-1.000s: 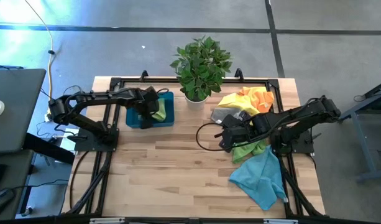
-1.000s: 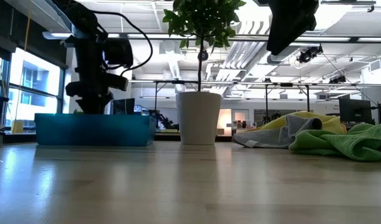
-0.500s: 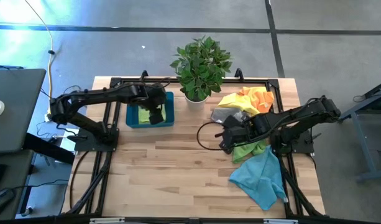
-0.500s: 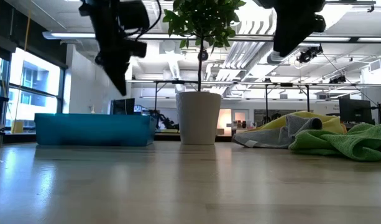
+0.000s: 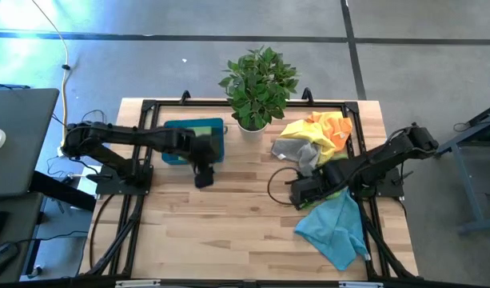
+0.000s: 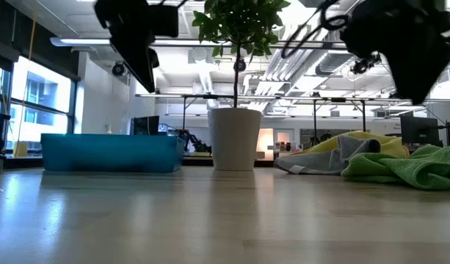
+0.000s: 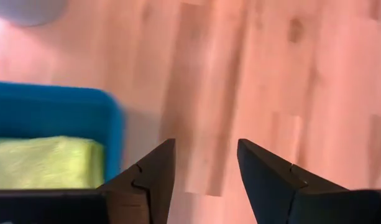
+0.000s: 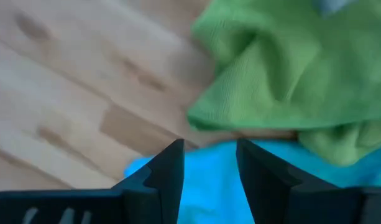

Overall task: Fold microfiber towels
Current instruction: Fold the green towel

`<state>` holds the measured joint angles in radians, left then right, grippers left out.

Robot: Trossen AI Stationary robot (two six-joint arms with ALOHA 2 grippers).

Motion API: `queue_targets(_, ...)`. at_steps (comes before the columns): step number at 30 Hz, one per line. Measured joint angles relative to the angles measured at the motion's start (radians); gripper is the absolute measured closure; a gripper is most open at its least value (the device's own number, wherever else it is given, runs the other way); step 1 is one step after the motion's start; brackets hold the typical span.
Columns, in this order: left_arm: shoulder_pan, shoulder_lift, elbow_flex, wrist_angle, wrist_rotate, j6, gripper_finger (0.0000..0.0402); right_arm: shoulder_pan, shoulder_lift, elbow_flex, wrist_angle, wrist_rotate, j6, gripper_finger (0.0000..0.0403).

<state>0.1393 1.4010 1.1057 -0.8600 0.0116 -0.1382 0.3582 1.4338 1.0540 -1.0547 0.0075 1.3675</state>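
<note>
The left hand (image 7: 202, 171), open and empty, hovers over bare surface (image 5: 229, 216); a folded green towel (image 7: 44, 162) lies in the tray (image 5: 215, 128) just behind it. The right hand (image 8: 209, 168), open, hangs above the blue towel (image 5: 336, 232), with the green one (image 8: 283, 81) just ahead. Judged: fetching the next towel, which calls for lowering and pinching an edge.

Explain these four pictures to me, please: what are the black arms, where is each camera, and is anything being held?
They are two robot arms at a wooden table. One camera looks down from above, one sits at tabletop level, and one rides on each wrist. The left gripper hangs open and empty over bare wood beside a blue tray that holds a folded green towel. The right gripper is open too, holding nothing, over the teal towel by a heap of unfolded towels. A potted plant stands behind.
</note>
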Motion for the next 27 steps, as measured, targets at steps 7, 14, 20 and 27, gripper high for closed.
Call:
queue_targets(7, -0.141, 0.000, 0.000, 0.000, -0.136, -0.007, 0.0241, 0.089, 0.000, -0.112, 0.208, 0.045, -0.501, 0.0265)
queue_targets(14, -0.211, 0.000, 0.000, 0.000, -0.199, -0.100, 0.0241, 0.123, 0.001, -0.172, 0.204, 0.120, -0.696, 0.0265)
queue_targets(20, -0.249, 0.000, 0.000, 0.000, -0.234, -0.139, 0.0241, 0.120, 0.001, -0.187, 0.196, 0.175, -0.777, 0.0265)
queue_targets(27, -0.259, 0.000, 0.000, 0.000, -0.243, -0.168, 0.0241, 0.120, 0.021, -0.187, 0.201, 0.171, -0.841, 0.0265)
